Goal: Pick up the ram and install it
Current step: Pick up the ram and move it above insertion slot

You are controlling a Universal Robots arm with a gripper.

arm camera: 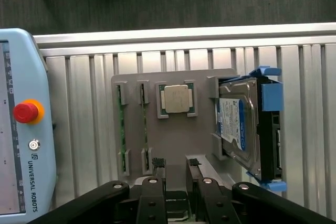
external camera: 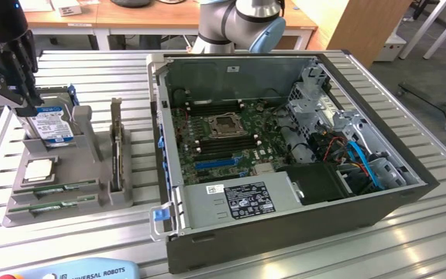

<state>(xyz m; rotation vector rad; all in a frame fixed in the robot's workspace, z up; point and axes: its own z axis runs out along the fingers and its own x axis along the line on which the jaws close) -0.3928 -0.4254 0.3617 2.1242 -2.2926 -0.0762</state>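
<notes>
Two ram sticks [external camera: 58, 189] [external camera: 56, 204] lie in slots at the near end of the grey holder tray [external camera: 21, 220] on the exterior view's left. In the wrist view they stand edge-on as thin green strips [arm camera: 121, 129] [arm camera: 144, 129]. My gripper [external camera: 23, 102] hangs above the tray's far end, over the hard drive [external camera: 51, 125] and apart from the ram. In the wrist view the gripper [arm camera: 176, 163] is open, its fingertips [arm camera: 157, 162] above the bare tray [arm camera: 173, 140] with nothing between them.
The tray also holds a silver processor [arm camera: 176, 99], the blue-framed hard drive [arm camera: 239, 124] and an upright dark expansion card [external camera: 116, 151]. The open computer case [external camera: 362, 174] with its motherboard [external camera: 223, 128] lies to the exterior view's right. A teach pendant [arm camera: 23, 129] rests beside the tray.
</notes>
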